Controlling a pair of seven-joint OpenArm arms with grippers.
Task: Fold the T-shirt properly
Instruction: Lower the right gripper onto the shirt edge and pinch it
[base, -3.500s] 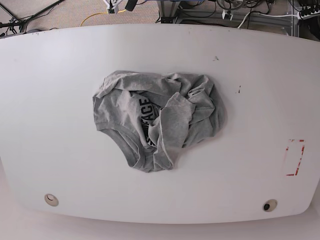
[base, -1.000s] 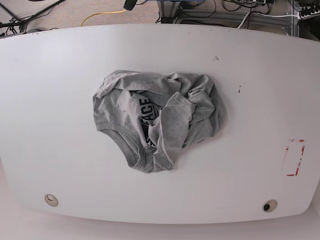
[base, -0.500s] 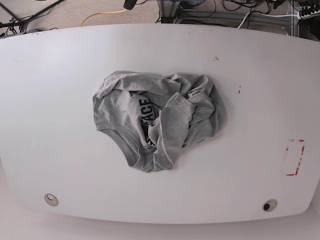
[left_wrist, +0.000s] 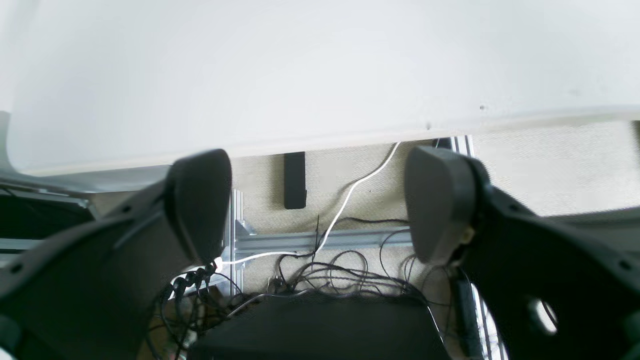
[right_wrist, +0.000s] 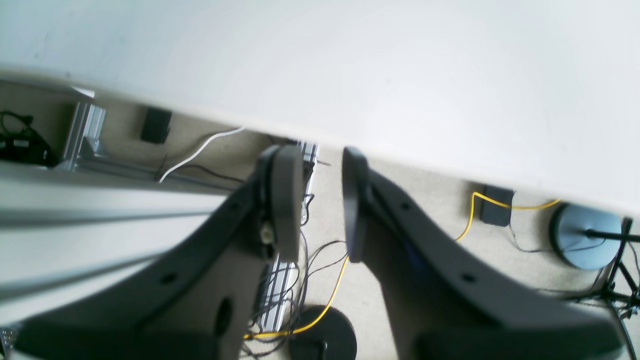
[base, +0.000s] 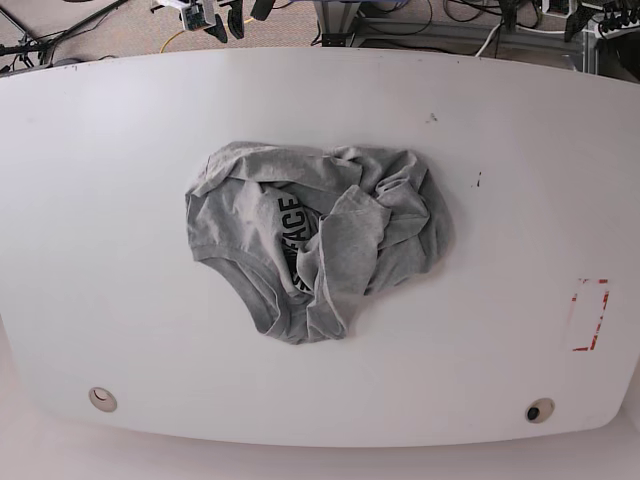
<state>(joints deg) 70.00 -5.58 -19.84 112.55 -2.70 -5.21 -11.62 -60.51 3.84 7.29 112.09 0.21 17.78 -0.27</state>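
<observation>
The worktop (base: 120, 250) spreads white from its near edge, bare there apart from a red outlined mark at about 4 o'clock of centre. The shirt (base: 315, 235) lies just about at the centre, bunched into a rumpled heap with part of its black lettering showing between folds; it sits where either arm could reach it, but nothing is flattened yet, so I judge the folding has not begun and spreading it out comes first.

Both my arms are beyond the far edge, well apart from the shirt, I think so that the cloth is clear to see before I commit. My right tool (base: 222, 20) peeks in at 11 o'clock in the base view; its wrist view shows its fingers (right_wrist: 287, 200) only a narrow gap apart, with nothing between them but floor and cables. My left tool (left_wrist: 317, 205) has its pads spread wide, also holding nothing, looking back over the worktop's edge; at 1 o'clock in the base view I cannot pick it out clearly.
</observation>
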